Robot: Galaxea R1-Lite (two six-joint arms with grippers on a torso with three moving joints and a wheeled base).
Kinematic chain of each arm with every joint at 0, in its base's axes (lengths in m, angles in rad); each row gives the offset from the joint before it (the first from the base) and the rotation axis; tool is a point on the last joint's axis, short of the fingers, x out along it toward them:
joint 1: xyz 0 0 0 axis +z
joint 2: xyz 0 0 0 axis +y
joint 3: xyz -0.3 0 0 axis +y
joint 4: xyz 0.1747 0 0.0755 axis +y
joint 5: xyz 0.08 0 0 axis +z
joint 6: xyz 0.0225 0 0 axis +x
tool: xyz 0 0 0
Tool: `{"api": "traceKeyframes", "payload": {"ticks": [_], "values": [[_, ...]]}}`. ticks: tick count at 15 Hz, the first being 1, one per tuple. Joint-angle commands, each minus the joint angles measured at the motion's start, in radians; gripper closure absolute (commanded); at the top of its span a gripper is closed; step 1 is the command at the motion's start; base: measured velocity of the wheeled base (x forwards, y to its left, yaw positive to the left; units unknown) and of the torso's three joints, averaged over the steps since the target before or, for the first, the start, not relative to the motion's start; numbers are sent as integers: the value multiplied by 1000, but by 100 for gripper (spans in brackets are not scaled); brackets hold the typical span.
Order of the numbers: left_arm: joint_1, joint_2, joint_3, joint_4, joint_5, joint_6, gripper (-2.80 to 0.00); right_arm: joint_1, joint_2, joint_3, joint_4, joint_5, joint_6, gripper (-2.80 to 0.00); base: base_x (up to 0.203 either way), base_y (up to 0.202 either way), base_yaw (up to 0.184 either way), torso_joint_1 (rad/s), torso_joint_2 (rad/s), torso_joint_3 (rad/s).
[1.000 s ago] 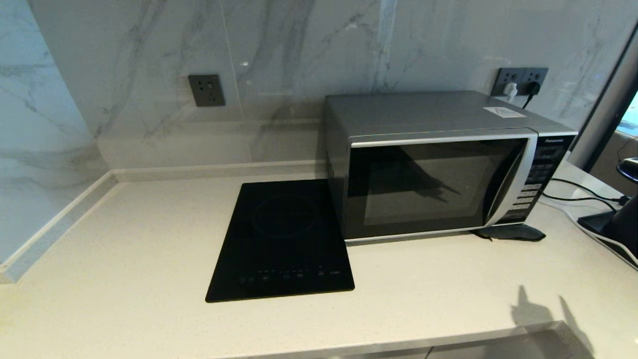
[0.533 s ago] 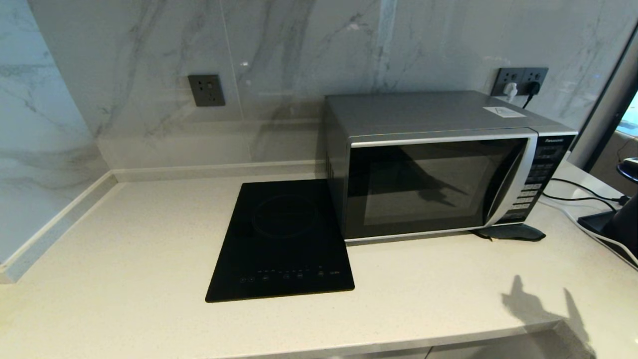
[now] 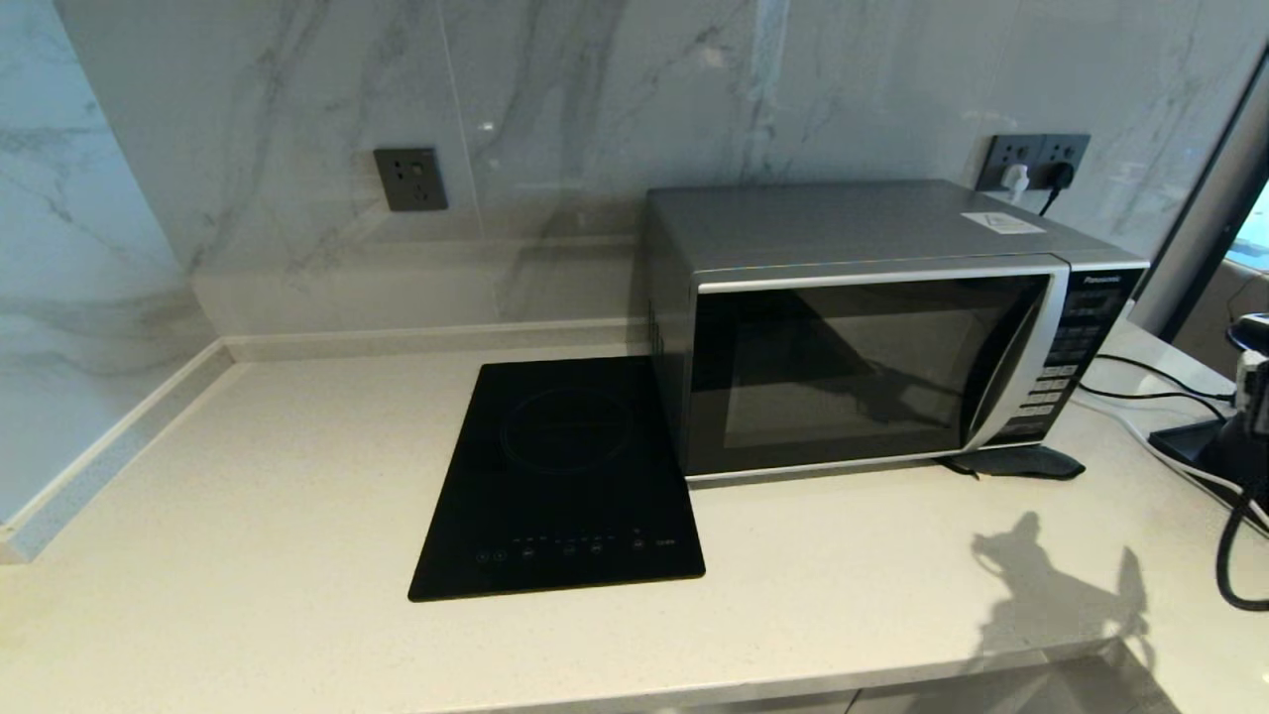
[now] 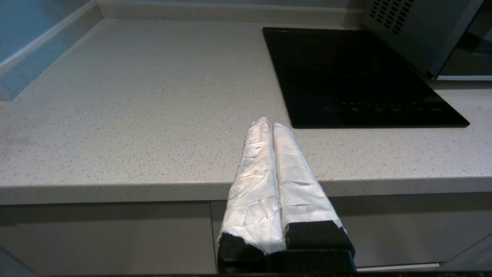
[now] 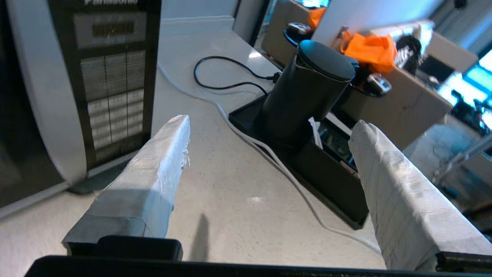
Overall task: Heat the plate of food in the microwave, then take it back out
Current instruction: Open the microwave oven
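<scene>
Uneven, directional light fills my view; my arm throws a sharp shadow on the table (image 3: 297, 476) (near its right front edge). The microwave (image 3: 863, 327) door mirrors dim reflections. Bright windows blur behind my right pincer (image 5: 269, 154).

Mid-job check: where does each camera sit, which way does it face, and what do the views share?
Head: high up, facing forward and down at the counter, hob and shut microwave; only a bit of the right arm at the right edge.
Left wrist: low at the counter's front edge, facing the hob; left gripper shut.
Right wrist: over the counter beside the microwave panel, facing a black kettle; right gripper open.
Shared: microwave, counter.
</scene>
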Motion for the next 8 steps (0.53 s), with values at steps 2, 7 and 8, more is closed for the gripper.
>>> {"api": "traceKeyframes", "payload": {"ticks": [2,7,8], "values": [[0,2,0,0,0,-1,0,61,231,-101,-48,-151,89,-280,0,0,0,0,0,0],[0,2,0,0,0,-1,0,192,419,-218,-59,-289,169,-280,0,0,0,0,0,0],[0,2,0,0,0,-1,0,210,448,-239,-59,-300,187,-280,0,0,0,0,0,0]]}}
